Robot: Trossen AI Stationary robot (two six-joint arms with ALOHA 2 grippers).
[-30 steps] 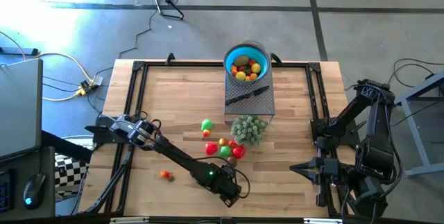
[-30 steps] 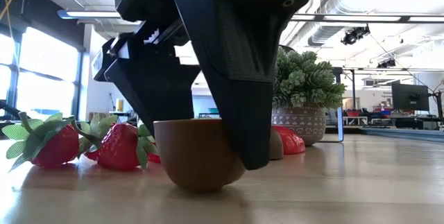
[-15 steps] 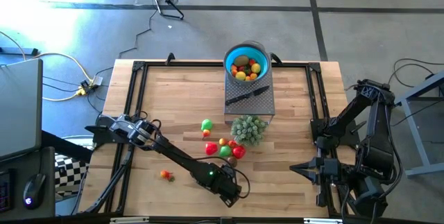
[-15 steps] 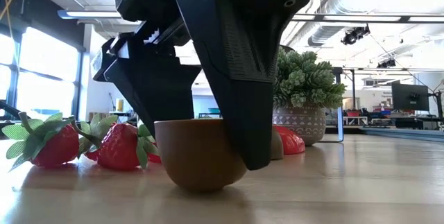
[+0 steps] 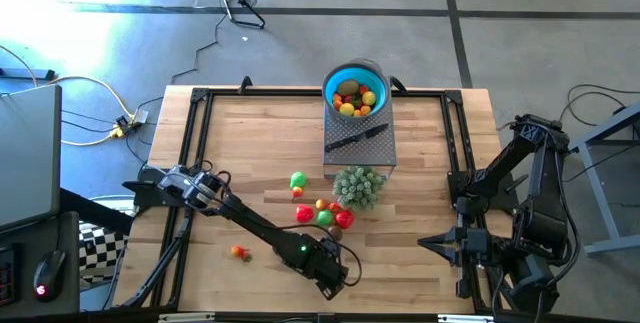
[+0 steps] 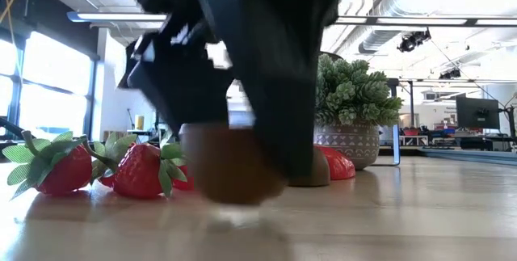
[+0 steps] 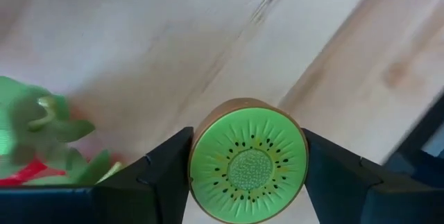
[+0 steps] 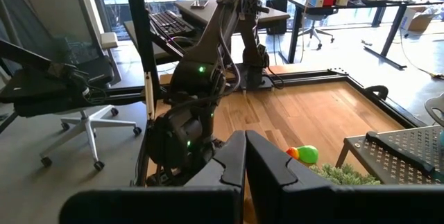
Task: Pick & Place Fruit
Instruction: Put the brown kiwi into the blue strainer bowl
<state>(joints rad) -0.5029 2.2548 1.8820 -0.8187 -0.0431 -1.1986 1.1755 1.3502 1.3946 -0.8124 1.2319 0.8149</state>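
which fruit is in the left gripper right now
The halved kiwi: brown skin, green cut face with black seeds, clamped between the left gripper's fingers. The strawberries lie free on the table.

4 cameras: 1 overhead, 1 at tabletop level, 1 on each wrist
The high view looks straight down on the whole table (image 5: 260, 133) from well above. The low view looks level across the boards, very close behind the left gripper (image 6: 242, 124). The left wrist view looks down at the kiwi half (image 7: 248, 160) from very close; the low view shares it. The right wrist view faces across the table toward the left arm (image 8: 201, 78), which the high view also shows
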